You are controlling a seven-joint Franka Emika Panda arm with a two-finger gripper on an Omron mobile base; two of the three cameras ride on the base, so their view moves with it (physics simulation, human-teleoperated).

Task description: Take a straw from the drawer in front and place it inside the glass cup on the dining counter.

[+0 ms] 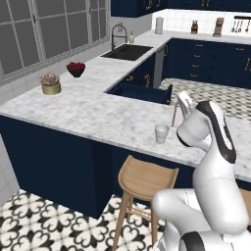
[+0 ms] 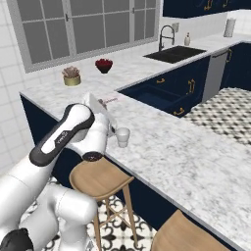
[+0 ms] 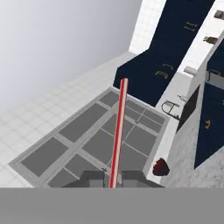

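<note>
The straw [image 3: 118, 131] is pinched between the clenched gripper [image 3: 114, 180] fingers, held over the dining counter [image 1: 98, 115]. To its left the glass cup [image 1: 161, 133] stands upright nearby, probably awaiting the drop-in.

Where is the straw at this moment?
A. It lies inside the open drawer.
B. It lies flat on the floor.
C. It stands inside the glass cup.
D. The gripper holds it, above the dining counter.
D: the straw runs out from between the shut gripper's fingertips, and the glass cup on the dining counter has nothing in it.
</note>
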